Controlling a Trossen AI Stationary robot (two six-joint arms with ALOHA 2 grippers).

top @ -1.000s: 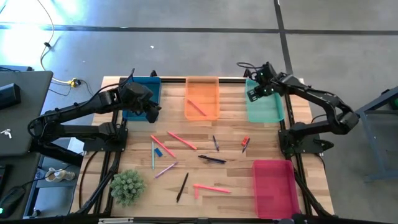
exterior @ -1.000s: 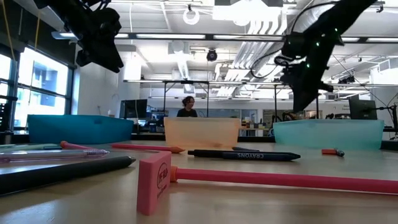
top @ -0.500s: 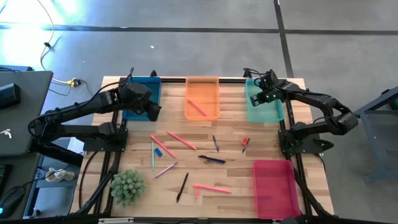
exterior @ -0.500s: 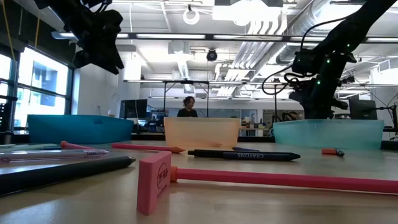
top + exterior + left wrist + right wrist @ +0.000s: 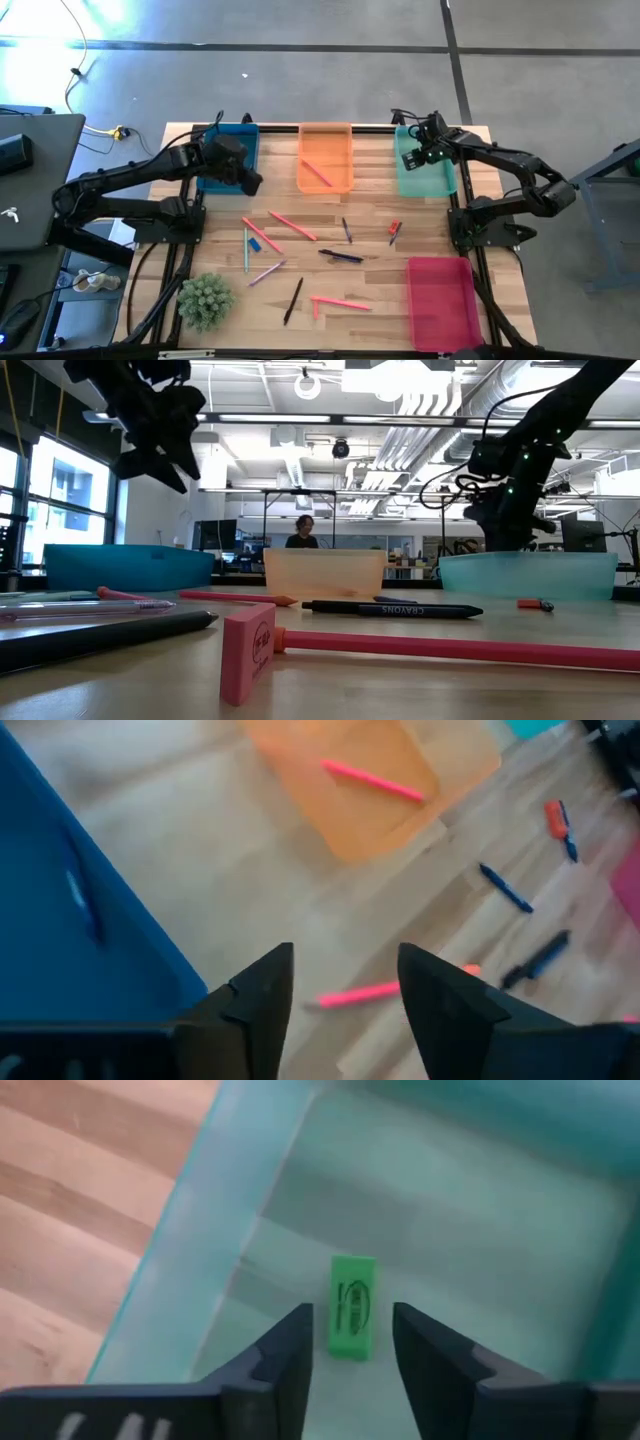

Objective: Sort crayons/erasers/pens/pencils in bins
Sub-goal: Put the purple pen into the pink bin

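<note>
Four bins stand on the table: blue, orange and teal along the far edge, red-pink near right. My right gripper hangs open inside the teal bin. A green eraser lies flat on the bin floor between its fingers, apart from both. My left gripper is open and empty above the wood beside the blue bin's near right corner. A pink stick lies in the orange bin. Pink sticks, dark pens and small erasers lie scattered mid-table.
A green spiky plant stands at the near left corner. A pink eraser and a long pink stick lie close to the near edge. A person sits far behind the table. Bare wood lies between the bins and the scattered sticks.
My right gripper has come down from above the teal bin into it and is still opening. My left gripper has rolled about its own axis beside the blue bin, staying in nearly the same place.
</note>
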